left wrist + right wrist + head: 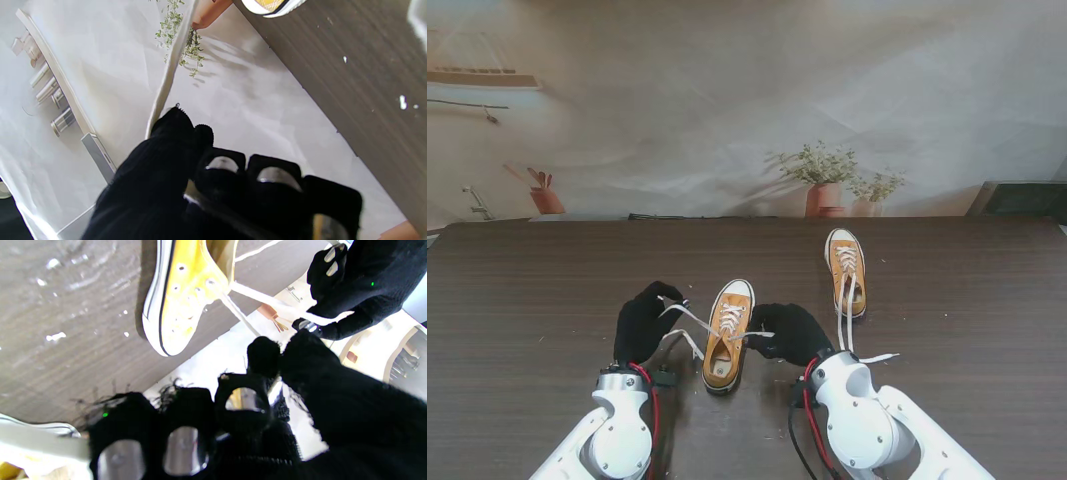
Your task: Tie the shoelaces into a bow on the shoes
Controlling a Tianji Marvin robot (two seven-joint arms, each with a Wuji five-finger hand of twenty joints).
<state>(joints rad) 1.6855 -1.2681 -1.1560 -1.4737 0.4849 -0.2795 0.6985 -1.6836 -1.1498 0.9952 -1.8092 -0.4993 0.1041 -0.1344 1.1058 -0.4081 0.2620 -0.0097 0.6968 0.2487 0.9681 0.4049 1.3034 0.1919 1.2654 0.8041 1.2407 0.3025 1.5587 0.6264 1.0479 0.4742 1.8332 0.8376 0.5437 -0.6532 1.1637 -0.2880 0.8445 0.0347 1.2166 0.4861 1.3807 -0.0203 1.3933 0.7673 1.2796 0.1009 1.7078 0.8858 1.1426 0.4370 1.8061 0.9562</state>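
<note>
- Left hand (643,323): black-gloved, positioned to the left of the near shoe, raised over the table. The left wrist view shows the thumb and forefinger pinched on a flat white lace (168,71), which runs taut away from the fingertips (176,121). The remaining fingers are curled toward the palm. State: closed on the lace.
- Right hand (792,333): black-gloved, positioned just to the right of the near shoe. In the right wrist view the thumb and forefinger meet at the end of a second white lace strand (240,315) coming from the upper eyelets. State: closed on that strand.
- Near shoe (728,334): mustard-yellow canvas sneaker with white rubber toe cap and sole, standing upright on the table between the two hands, toe pointing away from me. Its two lace ends (689,317) extend outward, one to each hand; no bow is formed.
- An additional loose length of lace (689,343) lies on the table between the left hand and the shoe.
- Far shoe (846,270): matching sneaker, farther from me and to the right, upright, toe away. Its laces (847,318) are untied and trail toward me, ending near the right wrist.
- Table (527,320): dark wood-grain surface.
- Backdrop (727,100): pale printed sheet beyond the far table edge, showing potted plants (825,180).
</note>
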